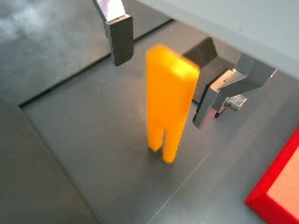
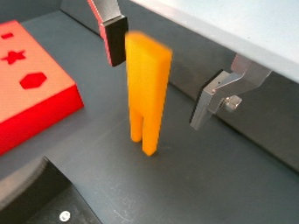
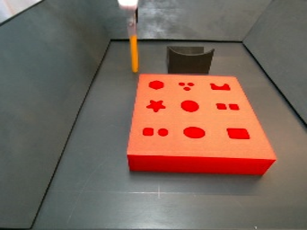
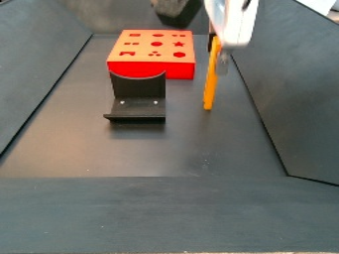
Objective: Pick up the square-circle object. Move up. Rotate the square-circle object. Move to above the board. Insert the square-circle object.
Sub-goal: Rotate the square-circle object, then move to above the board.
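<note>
Gripper hangs with its jaws spread, one silver finger on each side of the upper end of the square-circle object, and in both wrist views a clear gap shows between each dark pad and the orange-yellow peg, so nothing is clamped yet. The peg stands upright on the dark floor, its forked lower end down, close to the far wall in a side view and just beside the board's far corner, apart from it. I judge the first step, the pick-up, to be in hand: the next move calls for the fingers to close squarely on the peg's flat faces without tipping it, since it stands free on a narrow foot, and only then a straight lift. By count: one gripper with two fingers, one peg made of two joined bars, one red board with nine cut-out holes on top, and one dark fixture standing on the floor near the board's edge, well clear of the peg.
</note>
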